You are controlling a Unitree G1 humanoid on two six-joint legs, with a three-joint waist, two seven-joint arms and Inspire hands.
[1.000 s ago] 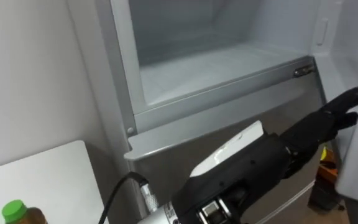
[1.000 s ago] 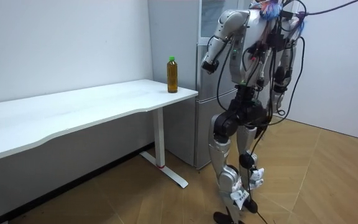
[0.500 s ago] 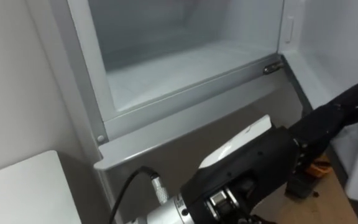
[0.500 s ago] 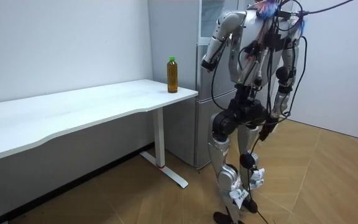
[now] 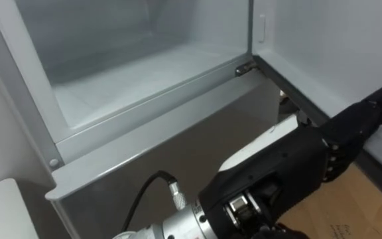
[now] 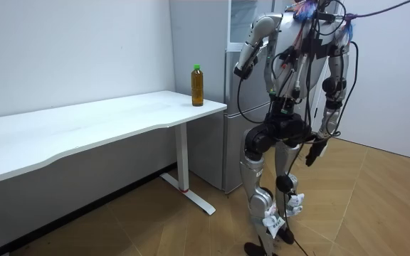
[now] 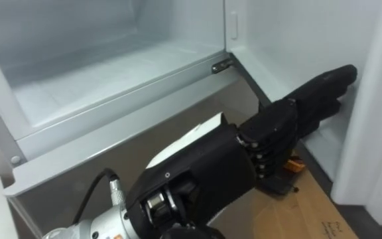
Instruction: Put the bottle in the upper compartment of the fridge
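No legible txt, nos. or signs; anything on the bottle is too small to read.

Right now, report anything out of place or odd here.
Nothing is spilled, askew or damaged. One mismatch: the upper fridge compartment stands open, yet the bottle stands upright on the corner of the white table, in neither hand. The left hand reaches, fingers straight, toward the open door; the right hand hangs low.

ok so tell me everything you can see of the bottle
The bottle is slim, plastic by the look, amber-brown through its body and closed with a green cap. It stands upright near the corner of the white table closest to the fridge, touching only the tabletop.
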